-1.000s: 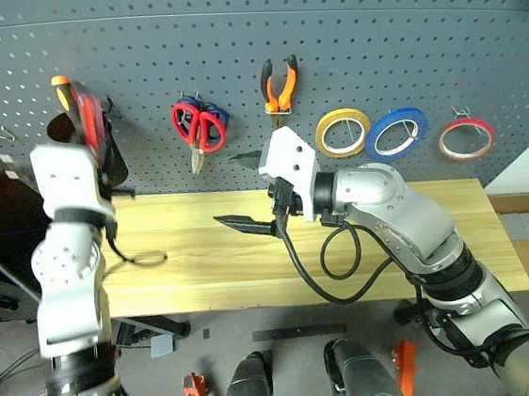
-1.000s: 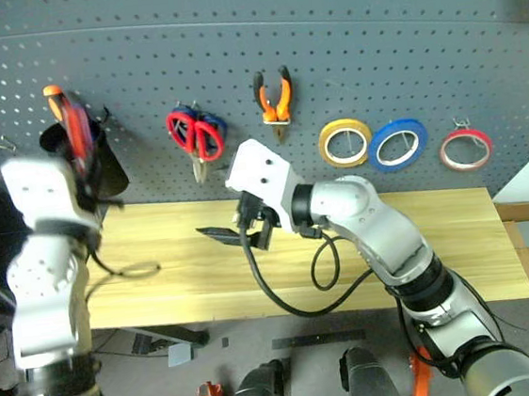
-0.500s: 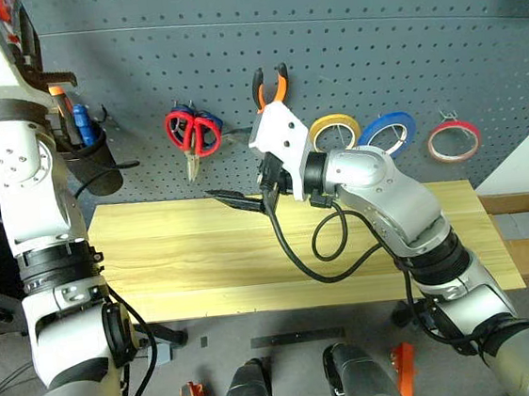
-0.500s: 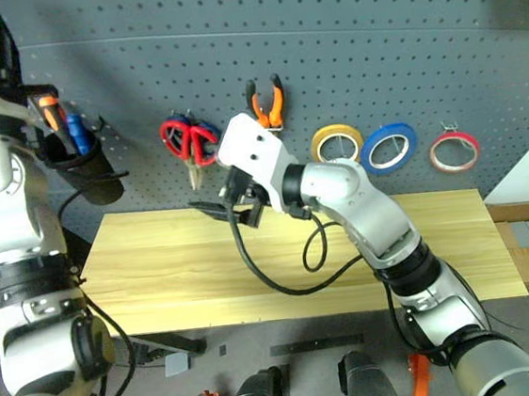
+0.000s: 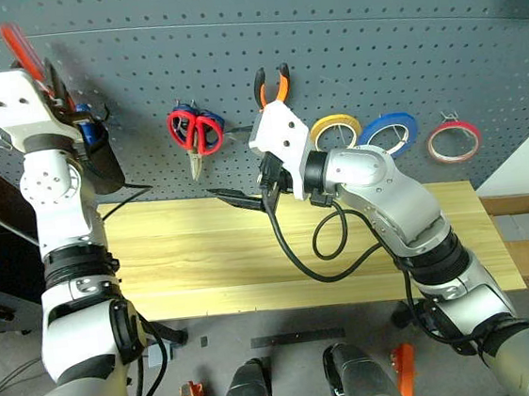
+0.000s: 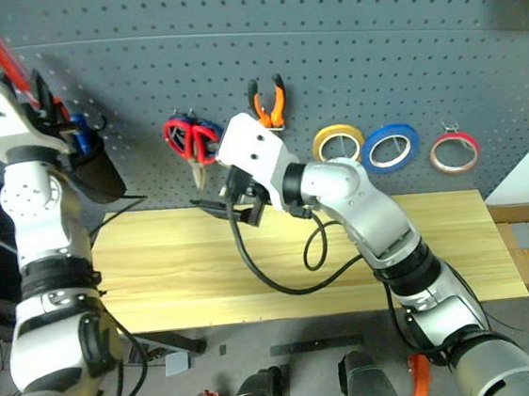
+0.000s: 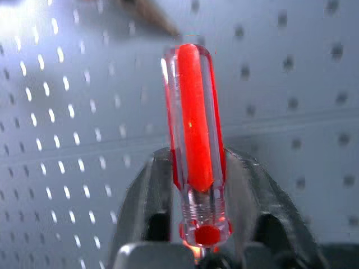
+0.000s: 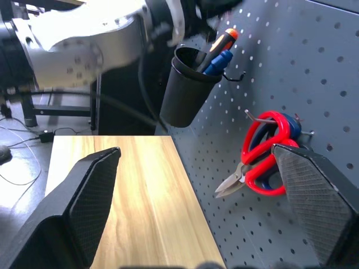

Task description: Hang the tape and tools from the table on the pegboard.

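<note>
Light yellow wood, the table [image 5: 252,256] lies bare under both arms. Just above its far edge the right tool [image 5: 246,200] hangs level with its jaws wide and nothing between them. Raised at the left, the left tool [image 7: 196,185] holds the screwdriver [image 7: 193,134] by the neck end of its translucent red handle, fingers [image 7: 154,190] pressed to either side, the shaft pointing down. Just below it hangs a black cup [image 5: 100,163] with other handles in it. Further along the pegboard hang the red scissors [image 5: 193,134], orange pliers [image 5: 272,88], yellow roll [image 5: 340,133], blue tape [image 5: 390,135] and red roll [image 5: 452,140]. The grip looks shallow and low on a smooth handle, so the screwdriver could pivot or slip out as it is tipped toward the cup, or snag the handles already inside
</note>
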`<state>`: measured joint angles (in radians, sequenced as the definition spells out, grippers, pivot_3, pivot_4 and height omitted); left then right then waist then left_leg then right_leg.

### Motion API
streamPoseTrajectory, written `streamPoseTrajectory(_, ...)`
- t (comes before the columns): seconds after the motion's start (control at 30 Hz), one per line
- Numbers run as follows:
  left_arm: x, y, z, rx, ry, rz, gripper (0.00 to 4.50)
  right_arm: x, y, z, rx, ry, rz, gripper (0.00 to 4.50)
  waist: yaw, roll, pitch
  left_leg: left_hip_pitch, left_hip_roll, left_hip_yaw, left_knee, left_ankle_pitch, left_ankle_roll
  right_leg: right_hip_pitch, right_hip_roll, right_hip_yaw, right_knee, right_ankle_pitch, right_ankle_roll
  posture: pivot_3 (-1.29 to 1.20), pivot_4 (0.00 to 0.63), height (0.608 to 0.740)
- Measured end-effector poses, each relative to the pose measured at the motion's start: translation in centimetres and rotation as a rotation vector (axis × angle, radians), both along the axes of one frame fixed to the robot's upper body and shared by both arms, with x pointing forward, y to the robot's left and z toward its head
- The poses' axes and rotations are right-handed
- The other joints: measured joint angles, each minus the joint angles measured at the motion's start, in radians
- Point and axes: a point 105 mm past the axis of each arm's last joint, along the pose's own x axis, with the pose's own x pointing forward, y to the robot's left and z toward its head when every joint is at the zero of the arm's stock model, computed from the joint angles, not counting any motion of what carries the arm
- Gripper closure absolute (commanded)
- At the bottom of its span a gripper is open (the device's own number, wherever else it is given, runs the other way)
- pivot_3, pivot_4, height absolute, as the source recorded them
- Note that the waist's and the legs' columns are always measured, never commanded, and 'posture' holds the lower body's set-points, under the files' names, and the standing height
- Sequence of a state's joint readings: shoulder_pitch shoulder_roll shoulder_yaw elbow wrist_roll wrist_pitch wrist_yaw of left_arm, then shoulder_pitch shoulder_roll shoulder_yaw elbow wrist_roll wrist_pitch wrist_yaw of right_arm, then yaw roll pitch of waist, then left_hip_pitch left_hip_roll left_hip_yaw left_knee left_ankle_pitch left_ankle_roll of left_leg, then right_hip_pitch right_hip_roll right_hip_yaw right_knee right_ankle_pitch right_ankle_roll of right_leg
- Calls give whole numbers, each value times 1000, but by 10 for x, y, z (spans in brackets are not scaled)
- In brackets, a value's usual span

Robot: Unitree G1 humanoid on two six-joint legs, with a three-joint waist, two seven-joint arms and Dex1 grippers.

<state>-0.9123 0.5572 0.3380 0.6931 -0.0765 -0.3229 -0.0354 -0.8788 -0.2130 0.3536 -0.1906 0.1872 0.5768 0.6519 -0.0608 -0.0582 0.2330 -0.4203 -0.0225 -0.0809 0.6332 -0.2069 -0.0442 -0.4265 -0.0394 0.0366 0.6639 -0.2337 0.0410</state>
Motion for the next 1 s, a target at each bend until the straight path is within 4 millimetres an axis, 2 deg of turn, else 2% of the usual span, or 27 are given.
streamPoseTrajectory(0.17, -2, -5, 2, -10, -32, -16, 206, 1, -1, 0, -5, -1, -3, 0, -5, 0, 0, 0, 0, 0, 0, 0, 0, 0, 0, 0, 0, 0, 0, -98, 142, 740)
streamPoseTrajectory(0.2, -4, -5, 4, -11, -44, -17, 16, 1, -1, 0, -6, -2, -5, 0, -7, 0, 0, 0, 0, 0, 0, 0, 0, 0, 0, 0, 0, 0, 0, -99, 143, 740)
streamPoseTrajectory(0.3, -17, -9, 17, -16, -119, -18, 16, 1, -4, 1, -10, -9, -10, 0, -12, 0, 0, 0, 1, 0, 0, 0, 0, 0, 0, 1, 1, 0, 0, -94, 147, 740)
streamPoseTrajectory(0.37, -28, -16, 33, 5, -174, -31, 16, 0, -10, 6, 1, -15, -9, 0, -12, 0, 0, -1, 1, -1, 1, 0, 0, 0, 0, 0, 0, 0, 0, -89, 150, 740)
streamPoseTrajectory(0.43, -40, -30, 50, 42, -218, -78, 16, -3, -19, 12, 22, -16, -4, 0, -11, 0, 0, -1, 1, -1, 1, 0, 0, 0, -1, 0, 0, 0, 0, -85, 152, 740)
streamPoseTrajectory(0.5, -48, -54, 57, 95, -212, -186, 16, -8, -31, 13, 43, 1, 8, 0, -11, 0, -2, -1, 0, -1, 1, 0, 0, 1, -1, 0, 0, 0, 0, -77, 152, 740)
streamPoseTrajectory(0.57, -50, -81, 44, 146, -128, -331, 16, -14, -41, 10, 52, 33, 21, 0, -11, 4, -6, 0, 0, 0, 1, 0, 0, 2, -1, 1, 0, 0, 0, -72, 152, 740)
streamPoseTrajectory(0.6, -48, -95, 30, 156, -49, -419, 16, -16, -45, 8, 49, 49, 27, 0, -12, 6, -7, 1, 0, 1, 1, 0, 0, 2, 0, 3, 1, 0, 0, -65, 150, 740)
streamPoseTrajectory(0.7, -47, -122, -29, 106, 233, -628, 16, -24, -58, -4, 31, 88, 25, 0, -20, 11, -11, 5, 1, 1, 1, 0, 1, 5, 1, 3, 2, 0, 0, -61, 145, 740)
streamPoseTrajectory(0.77, -52, -132, -66, 81, 395, -683, 16, -25, -70, -20, -8, 126, -7, 0, -24, 12, -11, 5, 2, 1, 1, 0, 0, 5, 3, 3, 2, 0, 0, -60, 142, 740)
streamPoseTrajectory(0.8, -56, -136, -78, 73, 444, -700, 16, -26, -76, -30, -26, 150, -21, 0, -24, 12, -11, 5, 2, 1, 1, 0, 0, 5, 3, 3, 2, 0, 0, -58, 136, 740)
streamPoseTrajectory(0.83, -59, -138, -84, 65, 474, -709, 16, -27, -80, -38, -40, 172, -34, 0, -24, 12, -11, 5, 2, 1, 2, 0, 0, 5, 4, 3, 3, 0, 0, -57, 134, 740)
streamPoseTrajectory(0.93, -66, -142, -86, 60, 512, -667, 16, -33, -88, -59, -57, 226, -61, 0, -20, 12, -17, 5, 2, 0, 5, 0, 0, 6, 4, 3, 3, 0, 0, -54, 122, 740)
streamPoseTrajectory(1.0, -69, -141, -104, 61, 573, -604, 16, -38, -92, -82, -55, 296, -99, 0, -19, 14, -33, 6, 1, 1, 5, 0, 1, 8, 3, 5, 2, 0, 0, -55, 114, 740)
